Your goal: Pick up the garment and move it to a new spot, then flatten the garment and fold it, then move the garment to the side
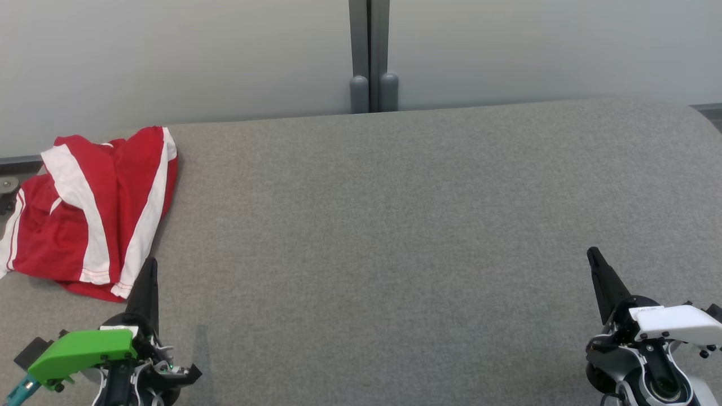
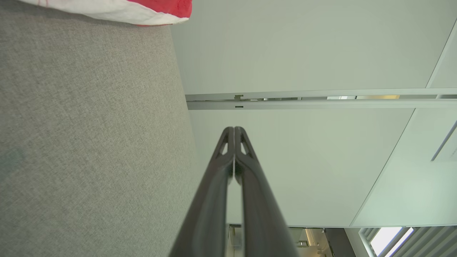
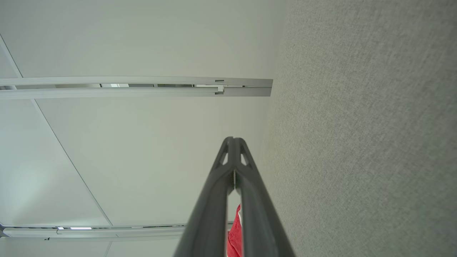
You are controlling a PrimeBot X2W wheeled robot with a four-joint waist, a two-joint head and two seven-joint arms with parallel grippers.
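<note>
**Head view.** A crumpled red, white-striped garment (image 1: 90, 208) of thin soft fabric is seen lying at the far left of the flat grey cloth-covered table (image 1: 395, 225). It reaches the left border of the view. The left gripper (image 1: 148, 279), fitted with a green housing, is placed just beside the garment's near hem; contact cannot be confirmed. The right gripper (image 1: 598, 268), fitted with a white housing, is placed well apart from the garment at the lower right. Both pairs of dark fingers are pressed together and nothing is held.

**Left wrist view.** The left gripper's tips are shown fully met, with nothing between them. A white hem with a red patch of the garment (image 2: 107, 10) is seen on the table at the upper left, off the line of the fingers.

**Right wrist view.** The right gripper's tips are shown fully met and empty. A red sliver of the garment (image 3: 234, 232) is seen far off, between the finger bases.

**Handling.** The garment is judged light, limp and not fragile. Sagging and bunching are to be expected when it is lifted. Hold is best taken at a hem or corner, preferably the near white-edged one. Two spaced points along one edge are advised for flattening.

**Comparison of views.** The garment's whole outline and its place on the table are supplied by the head view. The exact meeting of the finger tips is supplied by the wrist views.
</note>
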